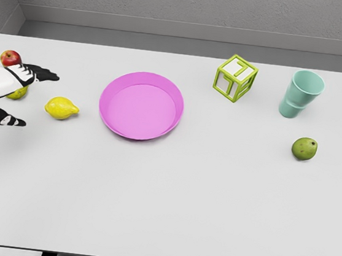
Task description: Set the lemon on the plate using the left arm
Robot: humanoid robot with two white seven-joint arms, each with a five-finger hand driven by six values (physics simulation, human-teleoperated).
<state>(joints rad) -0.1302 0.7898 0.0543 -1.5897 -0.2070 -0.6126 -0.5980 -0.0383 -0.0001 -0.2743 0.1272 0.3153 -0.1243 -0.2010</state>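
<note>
White table (167,214) holds lemon (61,108) between left hand (15,95) and plate (141,105).

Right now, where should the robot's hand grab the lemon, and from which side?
Probably around the lemon's fat middle, coming from its left, where the left hand already waits open. The lemon lies on its side with pointed tips toward left and right, so fingers should close across its front and back. The plate sits just to its right.
</note>
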